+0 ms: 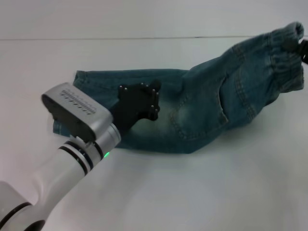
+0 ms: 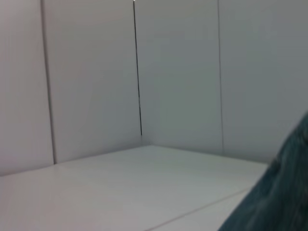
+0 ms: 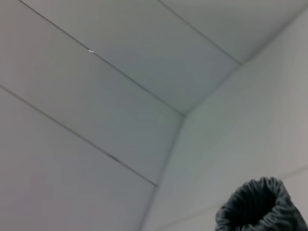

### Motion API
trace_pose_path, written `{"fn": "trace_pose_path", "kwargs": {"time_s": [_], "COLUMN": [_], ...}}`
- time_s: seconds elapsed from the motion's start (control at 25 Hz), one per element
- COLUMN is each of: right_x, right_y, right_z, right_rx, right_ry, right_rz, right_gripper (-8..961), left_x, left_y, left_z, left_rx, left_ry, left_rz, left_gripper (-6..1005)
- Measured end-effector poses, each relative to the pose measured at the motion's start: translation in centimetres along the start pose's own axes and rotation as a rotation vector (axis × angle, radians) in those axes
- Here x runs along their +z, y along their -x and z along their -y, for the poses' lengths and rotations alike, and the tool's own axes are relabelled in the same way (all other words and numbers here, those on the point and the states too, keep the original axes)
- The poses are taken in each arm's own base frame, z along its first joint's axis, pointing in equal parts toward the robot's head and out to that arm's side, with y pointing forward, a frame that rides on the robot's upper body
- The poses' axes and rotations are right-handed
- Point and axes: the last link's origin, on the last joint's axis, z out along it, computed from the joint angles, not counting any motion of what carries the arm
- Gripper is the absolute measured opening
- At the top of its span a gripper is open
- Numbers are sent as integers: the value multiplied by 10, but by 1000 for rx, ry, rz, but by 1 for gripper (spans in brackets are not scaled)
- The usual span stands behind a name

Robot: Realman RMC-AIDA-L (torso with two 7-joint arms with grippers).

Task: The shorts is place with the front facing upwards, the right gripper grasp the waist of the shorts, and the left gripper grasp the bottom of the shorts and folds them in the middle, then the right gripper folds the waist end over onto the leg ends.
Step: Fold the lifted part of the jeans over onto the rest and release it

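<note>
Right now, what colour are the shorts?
Blue denim, faded paler around the middle; the shorts show best in the head view.

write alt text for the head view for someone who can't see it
Blue denim shorts lie across a white table, their elastic waist end lifted at the far right by the right tool, which is barely in view at the picture's edge. The left tool sits over the leg end, its white arm reaching in from the lower left.

blue denim shorts [image 1: 192,108], leg ends flat on table, elastic waist raised at right
</note>
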Motion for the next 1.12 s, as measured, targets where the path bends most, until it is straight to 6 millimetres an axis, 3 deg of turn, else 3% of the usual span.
{"fn": "trace_pose_path", "kwargs": {"time_s": [0.32, 0.76, 0.92, 1.12], "right_x": [21, 112, 140, 170], "right_y": [20, 61, 62, 45], "right_z": [-32, -82, -98, -107], "right_rx": [-11, -173, -225, -261], "right_ry": [152, 193, 188, 176], "right_rz": [-31, -175, -237, -322], "right_gripper": [92, 93, 93, 93], "left_x": [7, 7, 7, 7], "left_y": [3, 3, 3, 3], "left_z": [-9, -29, -36, -39], "left_rx": [41, 1, -5, -17], "left_ry": [-12, 35, 60, 60], "left_rz": [48, 51, 48, 48], "left_gripper": [1, 1, 1, 1]}}
